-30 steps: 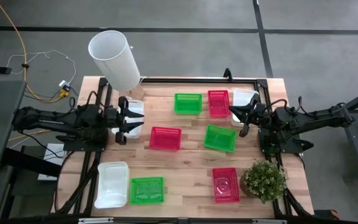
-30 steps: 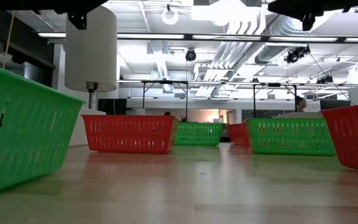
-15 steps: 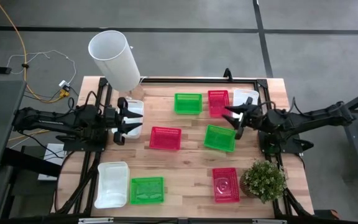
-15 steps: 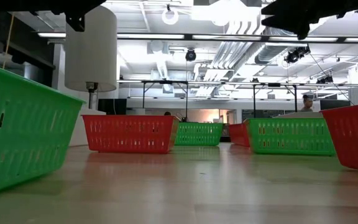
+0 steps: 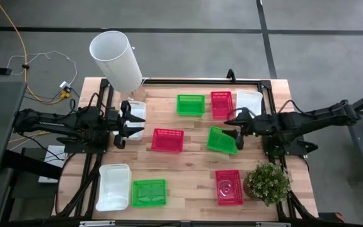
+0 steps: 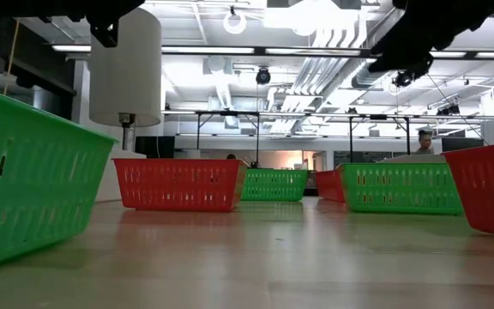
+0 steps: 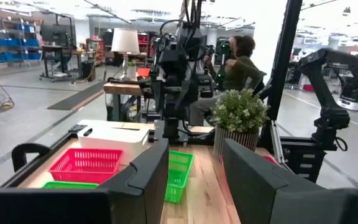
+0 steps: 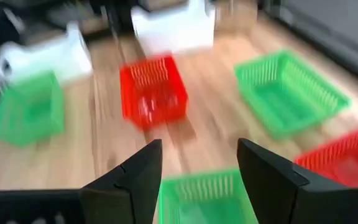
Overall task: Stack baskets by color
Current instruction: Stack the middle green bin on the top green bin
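Green, red and white baskets lie spread over the wooden table. My right gripper [image 5: 237,128] hangs open above the right edge of the middle green basket [image 5: 222,140], touching nothing; the right wrist view shows that basket [image 8: 206,194] below its spread fingers. My left gripper [image 5: 123,123] stands open and level at the table's left, over a white basket [image 5: 135,112]. Further baskets rest flat on their bottoms: green [image 5: 191,104], red [image 5: 220,104] and white [image 5: 249,101] at the far edge, red [image 5: 167,140] in the middle, white [image 5: 113,186], green [image 5: 149,192] and red [image 5: 229,187] at the near edge.
A tall white cylinder [image 5: 115,60] stands at the far left corner. A small potted plant [image 5: 268,183] sits at the near right corner, beside the near red basket. Bare wood shows between the middle and near rows. A person [image 7: 238,62] sits in the room beyond the table.
My right gripper has opened, moved toward the table's left and a little down, over the middle green basket, and tipped its fingers downward. The baskets have kept their places.
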